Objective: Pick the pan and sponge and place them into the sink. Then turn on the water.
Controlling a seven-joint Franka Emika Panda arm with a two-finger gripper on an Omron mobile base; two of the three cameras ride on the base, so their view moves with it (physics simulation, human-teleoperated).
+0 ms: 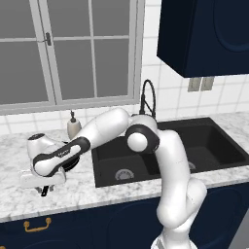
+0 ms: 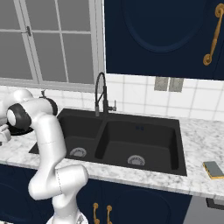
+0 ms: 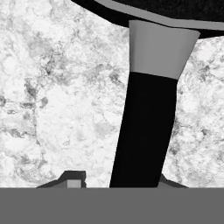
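The black pan (image 1: 74,163) lies on the marble counter left of the sink (image 1: 228,146), mostly hidden under my forearm. In the hand view its rim (image 3: 175,13) crosses the top, and the long handle (image 3: 144,131), grey at its root and black below, runs down between my fingers. My gripper (image 3: 120,180) straddles this handle: one fingertip (image 3: 73,178) still stands a little apart from it, the other is tucked against its far side. From the left base, the gripper (image 1: 44,190) hangs low over the counter. The yellow sponge (image 2: 213,169) lies on the counter right of the sink (image 2: 183,168).
A tall dark spring-neck faucet (image 1: 148,97) stands behind the sink with no water running. A beige soap dispenser (image 1: 73,127) sits at the wall behind the pan. Above the sink's right side hang dark blue cabinets (image 1: 204,34). The counter's front edge runs just below my gripper.
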